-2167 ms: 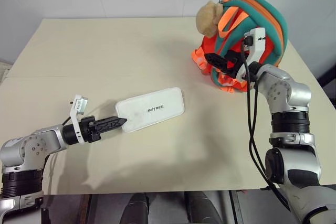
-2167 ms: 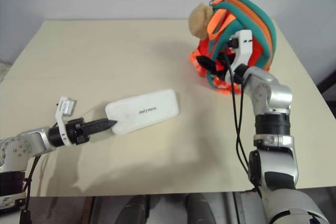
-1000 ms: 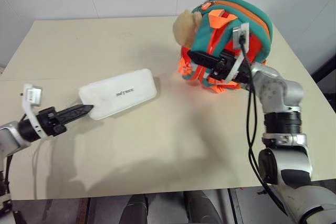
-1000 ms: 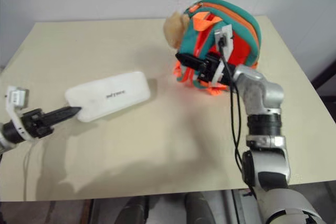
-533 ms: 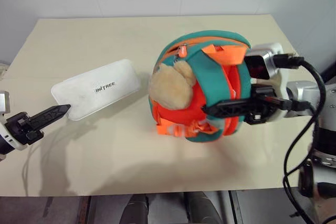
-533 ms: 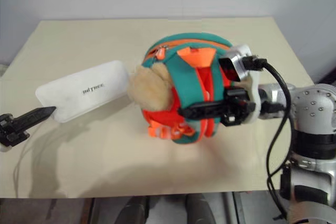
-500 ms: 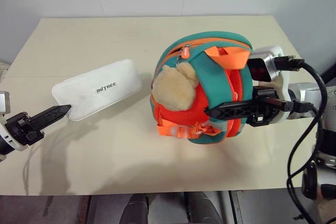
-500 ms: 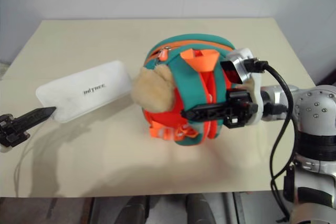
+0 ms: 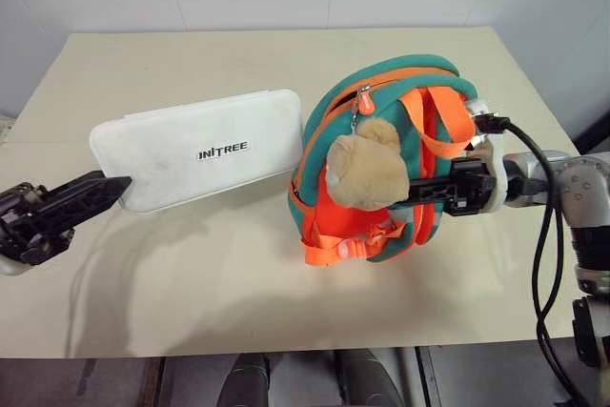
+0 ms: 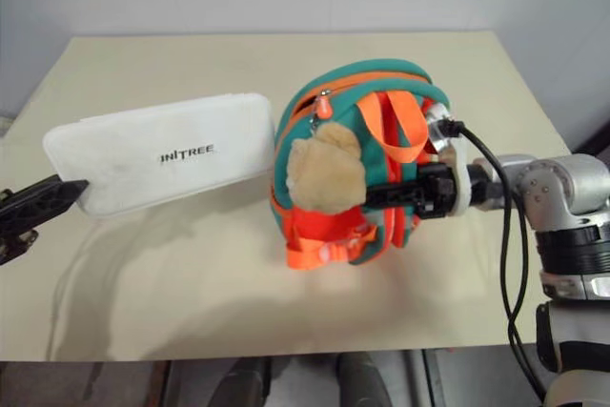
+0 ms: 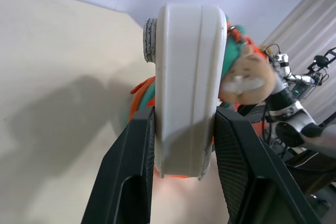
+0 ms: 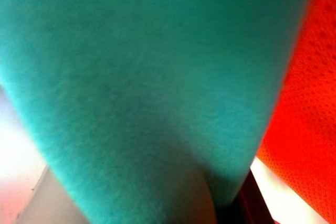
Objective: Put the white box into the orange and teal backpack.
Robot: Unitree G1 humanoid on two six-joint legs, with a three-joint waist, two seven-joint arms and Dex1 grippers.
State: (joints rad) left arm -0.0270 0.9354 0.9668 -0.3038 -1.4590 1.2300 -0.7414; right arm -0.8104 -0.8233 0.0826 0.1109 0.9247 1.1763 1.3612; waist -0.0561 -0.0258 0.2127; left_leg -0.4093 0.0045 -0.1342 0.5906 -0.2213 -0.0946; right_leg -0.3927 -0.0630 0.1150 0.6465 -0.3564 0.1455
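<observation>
The white box reads "UNITREE" in dark lettering.

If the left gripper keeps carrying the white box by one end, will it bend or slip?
Probably stiff: the white box stays straight, held by one end in the left gripper. Likely light. Its smooth shell could slip between the fingers.

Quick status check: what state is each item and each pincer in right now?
Flat white rectangular box: lifted off the table, clamped at one end.
Orange and teal fabric backpack: upright, held by a teal strap.
Left pincer: shut on the box.
Right pincer: shut on the backpack strap.
</observation>
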